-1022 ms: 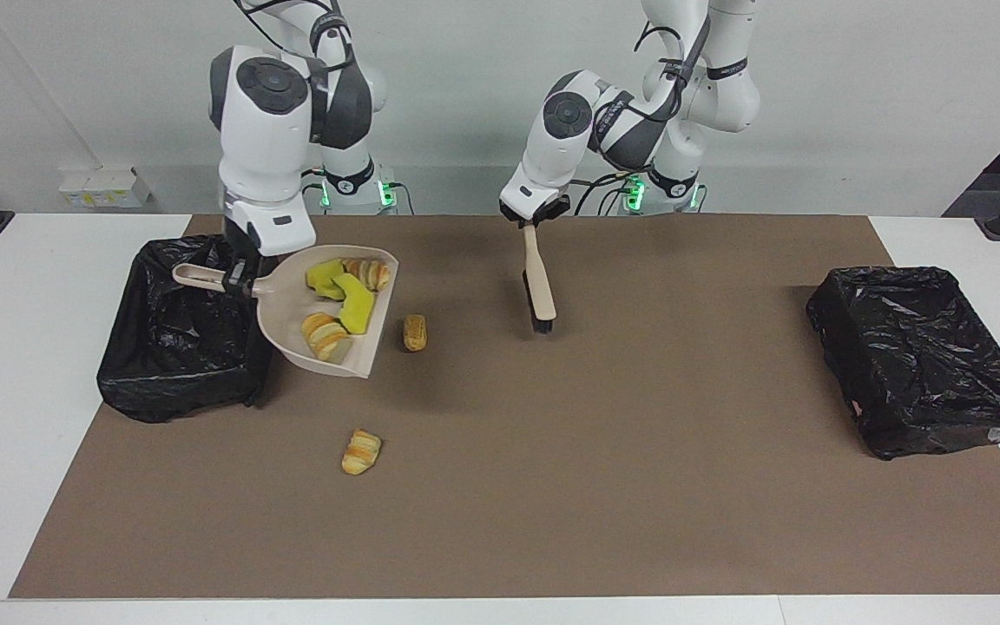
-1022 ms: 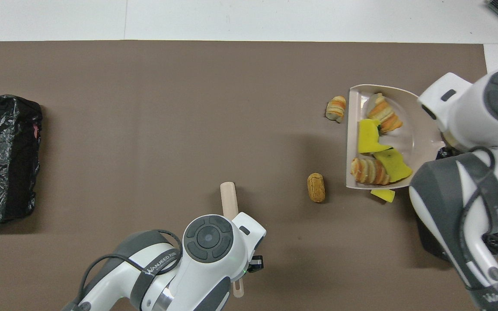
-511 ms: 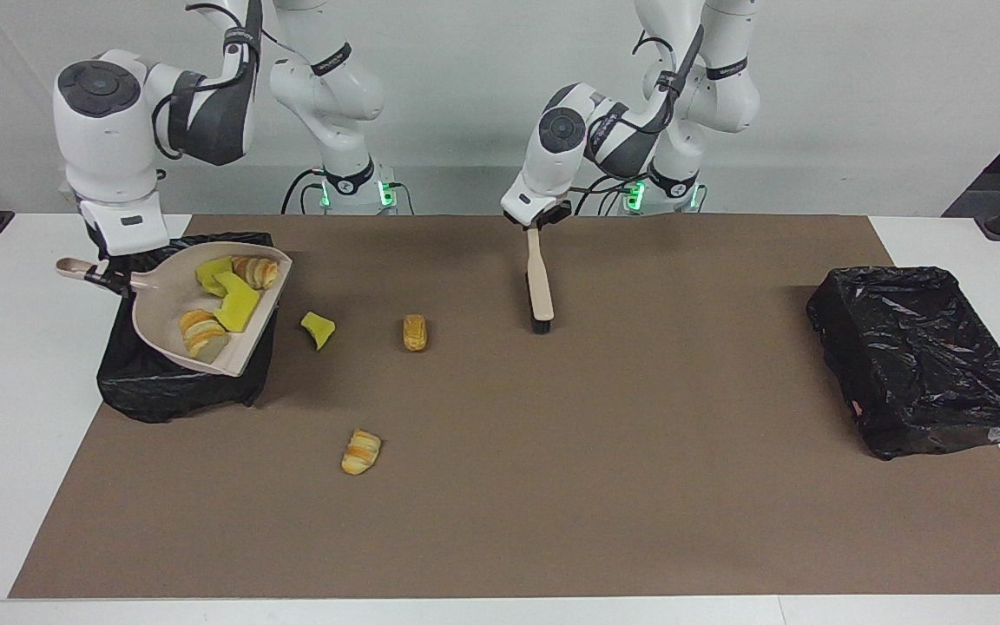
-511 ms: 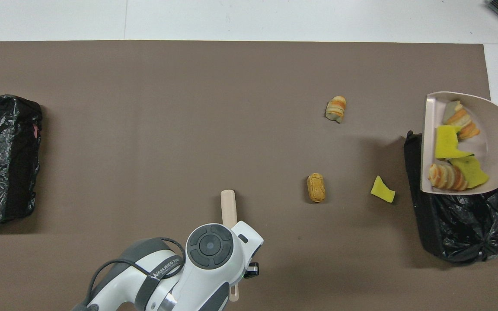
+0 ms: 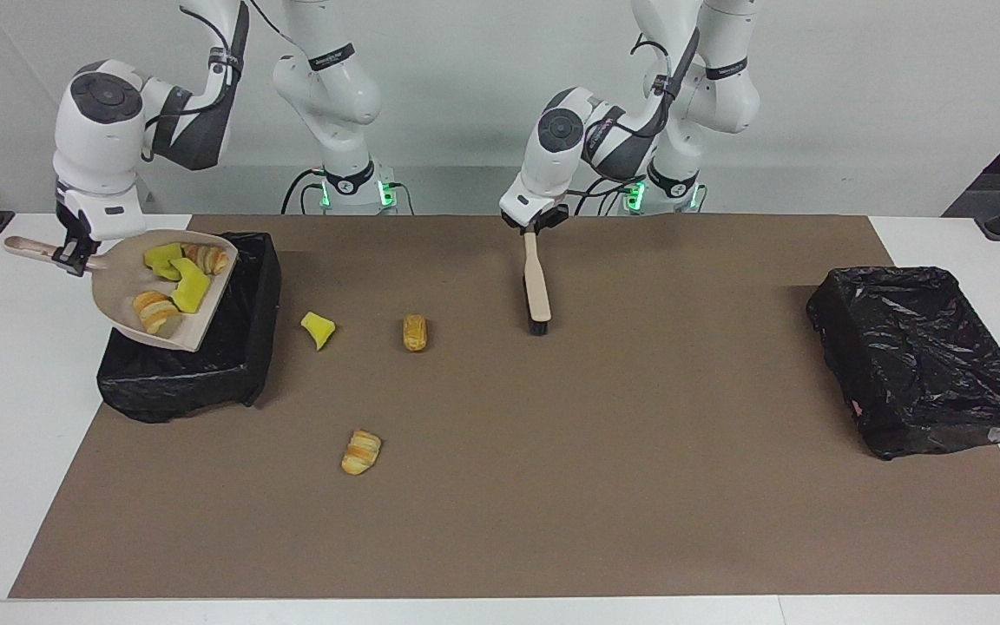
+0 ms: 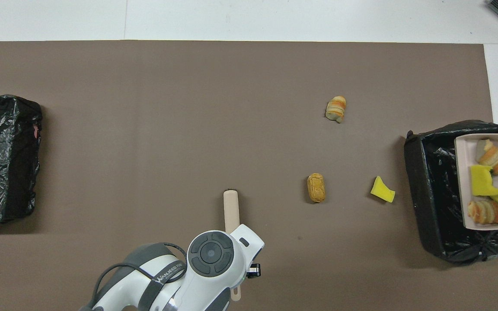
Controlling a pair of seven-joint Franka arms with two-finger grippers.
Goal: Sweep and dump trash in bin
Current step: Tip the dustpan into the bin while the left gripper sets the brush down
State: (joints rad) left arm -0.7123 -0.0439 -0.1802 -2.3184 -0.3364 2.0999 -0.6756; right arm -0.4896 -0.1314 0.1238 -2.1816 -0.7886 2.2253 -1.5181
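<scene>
My right gripper (image 5: 75, 253) is shut on the handle of the beige dustpan (image 5: 118, 282), held tilted over the black bin (image 5: 231, 347) at the right arm's end. Several pieces of trash lie in the pan (image 6: 463, 181): yellow sponge wedges and striped pastries. Three pieces rest on the mat: a yellow wedge (image 5: 318, 329) beside the bin (image 6: 430, 194), a brown bread (image 5: 414, 332), and a striped pastry (image 5: 362, 452) farther from the robots. My left gripper (image 5: 533, 224) is opening around the handle of the brush (image 5: 537, 291), whose bristles rest on the mat.
A second black-lined bin (image 5: 917, 356) sits at the left arm's end of the brown mat (image 5: 604, 486). White table shows around the mat's edges.
The right arm carried the loaded dustpan over the bin. A yellow wedge stayed on the mat below where the pan was. The left arm and brush barely shifted.
</scene>
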